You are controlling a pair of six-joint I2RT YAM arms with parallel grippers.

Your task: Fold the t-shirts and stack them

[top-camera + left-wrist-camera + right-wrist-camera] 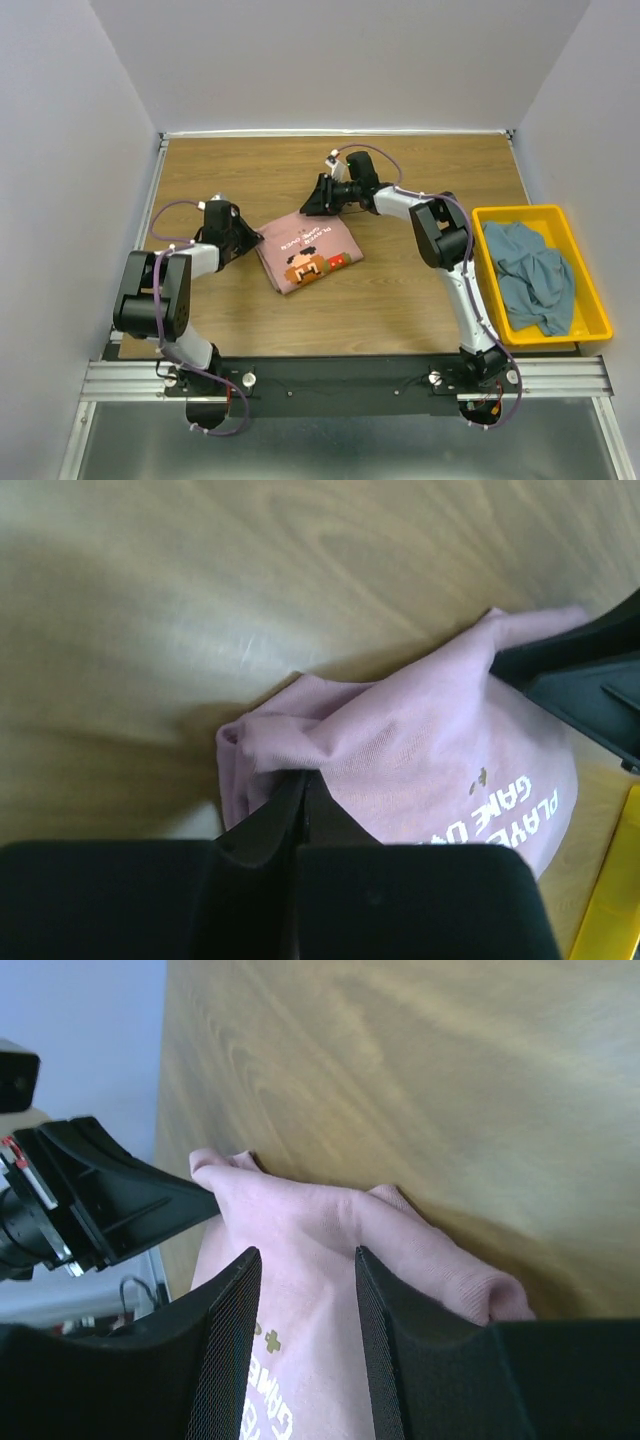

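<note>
The dusty-pink t-shirt (308, 252) lies folded into a small rectangle on the wooden table, its cartoon print and text facing up. My left gripper (252, 240) is at its left corner. In the left wrist view the jaws (303, 778) are shut on a bunched edge of the pink cloth (420, 760). My right gripper (312, 205) is at the shirt's far edge. In the right wrist view it (305, 1260) is open, with its fingers either side of the pink cloth (300, 1310). The blue-grey t-shirt (530, 272) lies crumpled in the yellow bin.
The yellow bin (590, 330) stands at the table's right edge, and its corner shows in the left wrist view (615, 900). White walls close off the table at the left, back and right. Each gripper shows in the other's wrist view.
</note>
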